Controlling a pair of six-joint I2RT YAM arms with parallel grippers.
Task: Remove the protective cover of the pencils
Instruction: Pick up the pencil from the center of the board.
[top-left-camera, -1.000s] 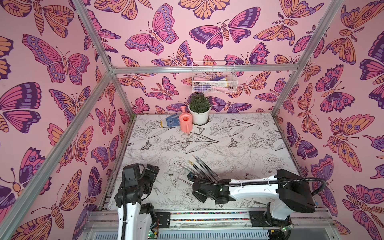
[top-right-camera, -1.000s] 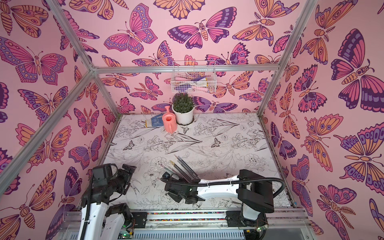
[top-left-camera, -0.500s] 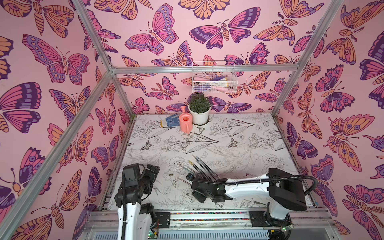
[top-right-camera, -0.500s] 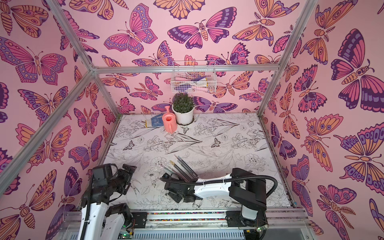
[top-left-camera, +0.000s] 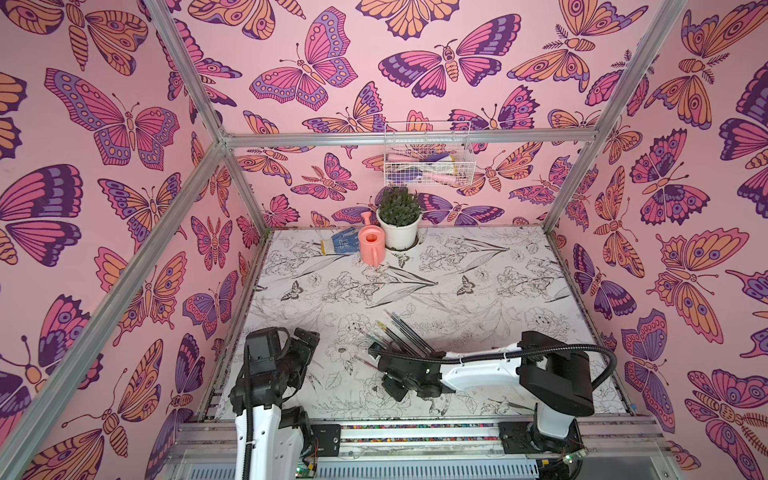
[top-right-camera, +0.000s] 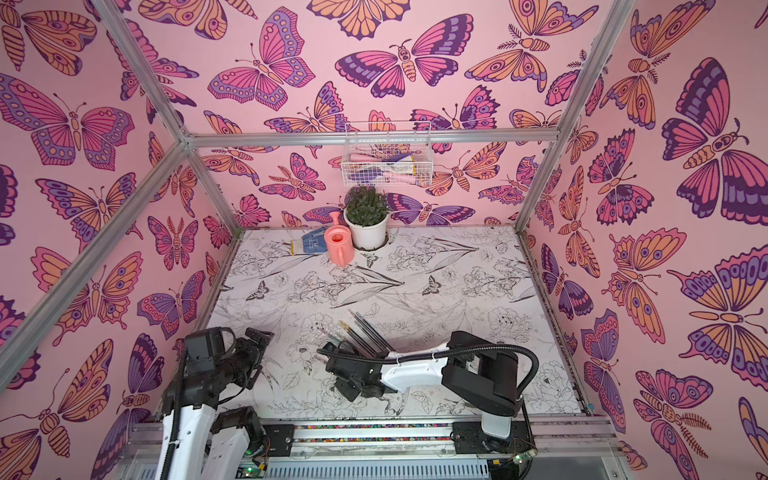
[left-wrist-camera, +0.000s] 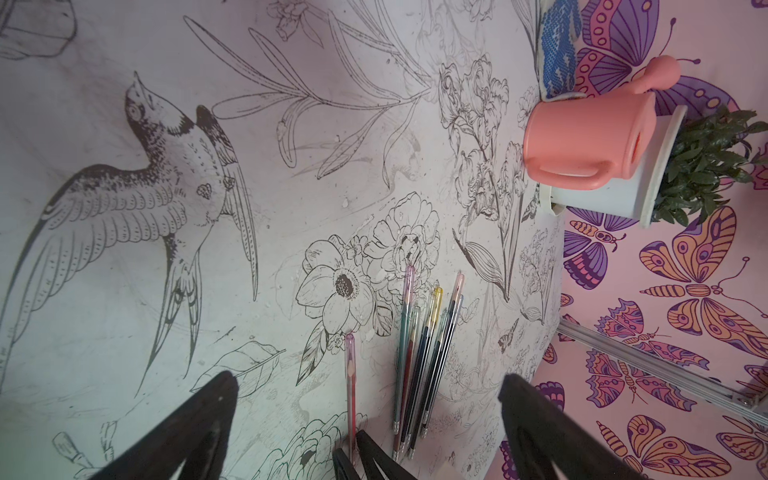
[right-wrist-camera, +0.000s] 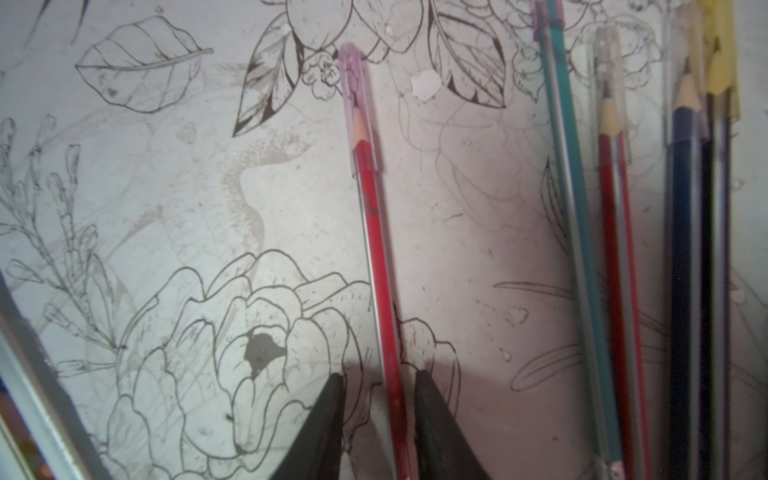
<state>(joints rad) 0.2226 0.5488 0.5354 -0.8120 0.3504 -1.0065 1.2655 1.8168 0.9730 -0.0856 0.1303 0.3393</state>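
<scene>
A red pencil (right-wrist-camera: 374, 232) lies apart from the others on the flower-print table, its tip inside a clear pink cover (right-wrist-camera: 353, 79). My right gripper (right-wrist-camera: 378, 374) is low over its blunt end, one finger on each side with thin gaps still showing. The other pencils (top-left-camera: 401, 332) lie in a loose bundle beside it, each wearing a clear tinted cover, as the left wrist view shows (left-wrist-camera: 424, 357). My left gripper (top-left-camera: 307, 336) hangs wide open and empty at the near left, looking towards the red pencil (left-wrist-camera: 351, 386).
At the back stand a pink watering can (top-left-camera: 370, 243), a white potted plant (top-left-camera: 399, 220) and a blue glove (top-left-camera: 343, 245). A wire basket (top-left-camera: 428, 166) hangs on the back wall. Butterfly walls close in the table on three sides.
The right arm reached a little further left and its jaws narrowed around the red pencil's end. The left arm has not moved.
</scene>
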